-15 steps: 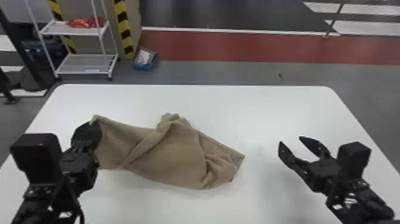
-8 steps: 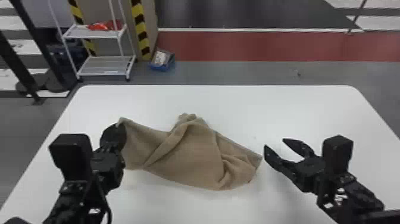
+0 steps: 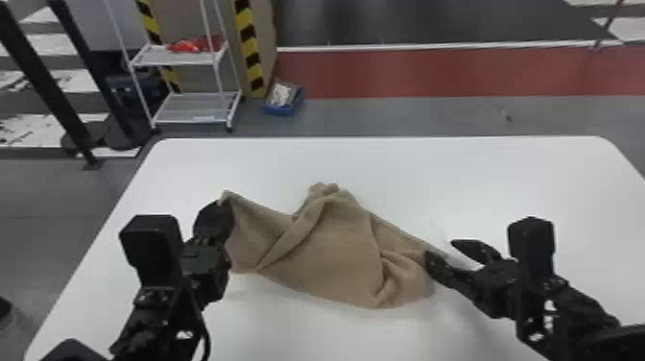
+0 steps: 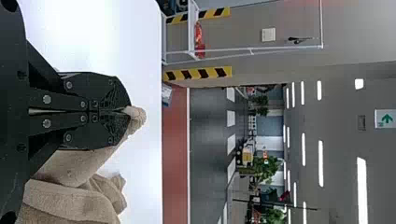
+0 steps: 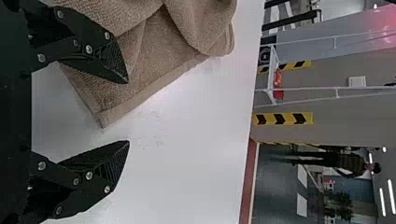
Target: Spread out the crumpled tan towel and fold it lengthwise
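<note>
White table [image 3: 480, 182] under your tan towel [image 3: 331, 254], left gripper [image 3: 223, 205] pinching its corner, right gripper [image 3: 440, 250] spread near it, metal rack [image 3: 170, 56] and red floor strip [image 3: 432, 72] beyond.

Green arrow [image 4: 386, 118] on a pale sign panel [image 4: 379, 113] up near the ceiling lights [image 4: 362, 186], yellow-and-black hazard stripes [image 3: 250, 48] on the tan partition [image 3: 267, 33] beyond the worktop [image 3: 384, 165], a pale mark [image 3: 204, 118] on the lower shelf's front edge, too blurred to read.

The towel [image 3: 331, 249] lies on the table [image 3: 480, 192]; behind the table, a rack [image 3: 192, 111]; right of that, a box [image 3: 282, 110].
</note>
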